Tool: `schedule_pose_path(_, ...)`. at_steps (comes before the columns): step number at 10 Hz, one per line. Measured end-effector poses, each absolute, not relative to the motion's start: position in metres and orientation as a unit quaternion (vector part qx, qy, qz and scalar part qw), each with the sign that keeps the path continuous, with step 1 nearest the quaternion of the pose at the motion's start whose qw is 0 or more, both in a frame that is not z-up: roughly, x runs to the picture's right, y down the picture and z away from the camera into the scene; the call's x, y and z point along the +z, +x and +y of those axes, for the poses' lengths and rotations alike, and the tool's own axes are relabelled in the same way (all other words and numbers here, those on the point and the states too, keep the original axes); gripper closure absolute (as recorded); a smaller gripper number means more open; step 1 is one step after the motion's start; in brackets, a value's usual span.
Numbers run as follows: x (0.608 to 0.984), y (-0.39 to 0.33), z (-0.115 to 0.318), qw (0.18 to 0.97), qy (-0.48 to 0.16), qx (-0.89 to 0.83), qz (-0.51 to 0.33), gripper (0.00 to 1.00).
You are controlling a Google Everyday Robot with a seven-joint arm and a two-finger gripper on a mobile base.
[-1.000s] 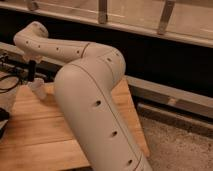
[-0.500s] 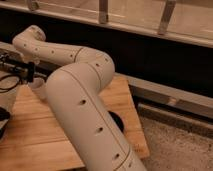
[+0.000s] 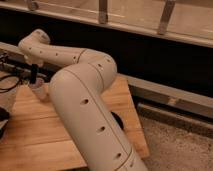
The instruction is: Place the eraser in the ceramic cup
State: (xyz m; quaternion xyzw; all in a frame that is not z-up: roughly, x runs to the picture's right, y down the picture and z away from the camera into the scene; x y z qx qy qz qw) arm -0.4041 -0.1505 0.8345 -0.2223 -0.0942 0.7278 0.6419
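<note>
My white arm fills the middle of the camera view and reaches to the far left. My dark gripper (image 3: 34, 76) points down at the left, directly above the whitish ceramic cup (image 3: 37, 91), which stands on the wooden table top (image 3: 30, 127). The gripper's tip is well above the cup's rim. The eraser does not show; I cannot tell whether it is in the gripper or in the cup.
A black round dish-like object (image 3: 118, 120) lies on the table, half hidden behind my arm. Dark cables (image 3: 9, 75) run at the left edge, and a dark object (image 3: 2, 122) sits at the table's left side. A black wall with a metal rail (image 3: 165, 100) stands behind.
The bulky part of my arm has swung left in the view, uncovering the black dish. The gripper stays over the cup.
</note>
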Motion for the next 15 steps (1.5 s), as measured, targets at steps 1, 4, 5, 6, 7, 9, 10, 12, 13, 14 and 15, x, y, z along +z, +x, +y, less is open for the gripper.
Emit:
schedule_pose_path(1, 0.837, -0.400, -0.150, 0.639, -0.221, 0.731, -0.092, 0.99)
schedule_pose_path(4, 0.848, -0.395, -0.141, 0.635, -0.218, 0.737, -0.084, 0.78)
schedule_pose_path(5, 0.850, -0.394, -0.139, 0.633, -0.217, 0.738, -0.083, 0.70)
schedule_pose_path(6, 0.851, -0.393, -0.137, 0.632, -0.216, 0.740, -0.082, 0.62)
schedule_pose_path(7, 0.853, -0.392, -0.137, 0.629, -0.213, 0.743, -0.083, 0.50)
schedule_pose_path(9, 0.855, -0.393, -0.133, 0.626, -0.207, 0.747, -0.085, 0.30)
schedule_pose_path(10, 0.856, -0.396, -0.131, 0.622, -0.205, 0.750, -0.087, 0.22)
schedule_pose_path(12, 0.855, -0.397, -0.128, 0.623, -0.208, 0.750, -0.086, 0.20)
schedule_pose_path(13, 0.855, -0.396, -0.126, 0.626, -0.209, 0.747, -0.084, 0.20)
schedule_pose_path(14, 0.856, -0.393, -0.124, 0.626, -0.209, 0.746, -0.082, 0.20)
schedule_pose_path(15, 0.855, -0.395, -0.123, 0.625, -0.209, 0.747, -0.083, 0.20)
